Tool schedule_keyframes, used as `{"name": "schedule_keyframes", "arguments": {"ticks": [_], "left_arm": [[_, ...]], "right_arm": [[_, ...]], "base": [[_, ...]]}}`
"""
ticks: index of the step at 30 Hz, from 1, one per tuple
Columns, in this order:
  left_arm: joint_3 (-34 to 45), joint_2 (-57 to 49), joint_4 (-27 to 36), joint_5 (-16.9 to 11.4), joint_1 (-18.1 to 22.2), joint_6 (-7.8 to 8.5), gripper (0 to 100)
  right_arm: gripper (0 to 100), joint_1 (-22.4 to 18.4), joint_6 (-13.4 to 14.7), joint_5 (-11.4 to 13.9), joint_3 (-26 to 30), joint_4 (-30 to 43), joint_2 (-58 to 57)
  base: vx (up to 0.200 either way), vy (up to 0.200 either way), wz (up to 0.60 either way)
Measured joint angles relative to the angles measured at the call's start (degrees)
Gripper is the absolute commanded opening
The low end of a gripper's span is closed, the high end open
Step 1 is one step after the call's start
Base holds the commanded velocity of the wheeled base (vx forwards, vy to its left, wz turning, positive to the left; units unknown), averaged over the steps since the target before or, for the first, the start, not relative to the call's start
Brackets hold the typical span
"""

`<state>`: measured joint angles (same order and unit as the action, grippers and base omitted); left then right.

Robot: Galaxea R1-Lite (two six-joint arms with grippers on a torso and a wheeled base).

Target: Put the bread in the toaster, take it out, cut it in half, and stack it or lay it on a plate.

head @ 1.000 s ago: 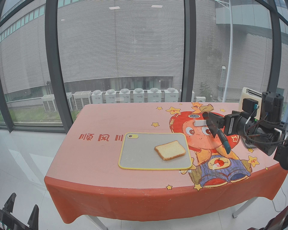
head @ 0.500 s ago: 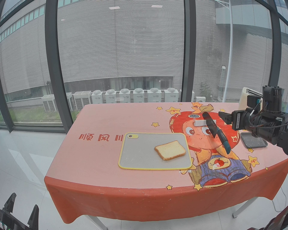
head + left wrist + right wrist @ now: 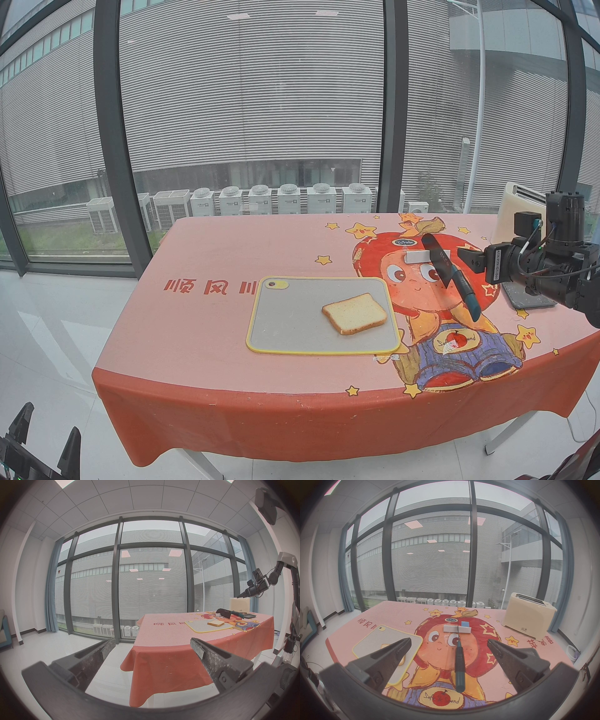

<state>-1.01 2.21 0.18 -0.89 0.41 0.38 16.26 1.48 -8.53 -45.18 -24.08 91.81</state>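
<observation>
Bread: one slice (image 3: 354, 313) lies flat on the right part of the cutting board (image 3: 294, 319), near the front middle of the counter (image 3: 250, 250). I cannot tell whether it has been toasted.
Knife: the knife (image 3: 451, 275) lies on the counter just right of the board and apart from it. Its dark blade is propped on a small white block (image 3: 417, 257), and its teal handle points toward the front edge.
Toaster: the toaster (image 3: 529, 614) stands at the far right corner with its slots up, well apart from the bread.
Plate: a dark flat plate (image 3: 522, 296) sits right of the knife, partly behind the right arm.
Right gripper: the right gripper (image 3: 448, 641) hangs above the counter to the right of the knife and clear of it. Its fingers are wide apart and hold nothing. In the right wrist view the knife lies along the gap between them.
Left gripper: the left gripper (image 3: 152, 641) is low and well off the counter's front left. Its fingers are apart and empty.
Step in hand: probably taking up the knife, since the open fingers already face it.
Doing it well: come down over the teal handle, not the blade. Turn the wrist so the fingers straddle the handle across its width, and close only once both sides are level with it. Lift straight up so the blade leaves the block without dragging it.
Watch for: a grip near the handle's end would let the blade droop. A sideways nudge could roll the knife off the block toward the board.
</observation>
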Motion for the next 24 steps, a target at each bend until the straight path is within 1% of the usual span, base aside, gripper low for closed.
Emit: {"name": "schedule_keyframes", "arguments": {"ticks": [2,10,19,24], "left_arm": [[0.0,0.0,0.0,0.0,0.0,0.0,100],[0.0,0.0,-0.02,0.0,0.0,0.02,100],[0.0,0.0,0.0,0.0,0.0,0.0,100],[0.0,0.0,0.0,0.0,0.0,0.02,100]], "right_arm": [[100,-0.01,-0.06,0.49,-0.38,-0.06,0.52],[100,-1.0,-0.28,1.12,-2.54,-0.22,3.61],[100,-1.49,-0.46,1.45,-2.58,-0.59,7.06],[100,-3.69,-1.52,3.21,-2.91,-2.94,9.2]], "base": [[0.0,0.0,0.0],[0.0,0.0,0.0],[0.0,0.0,0.0],[0.0,0.0,0.0]]}}
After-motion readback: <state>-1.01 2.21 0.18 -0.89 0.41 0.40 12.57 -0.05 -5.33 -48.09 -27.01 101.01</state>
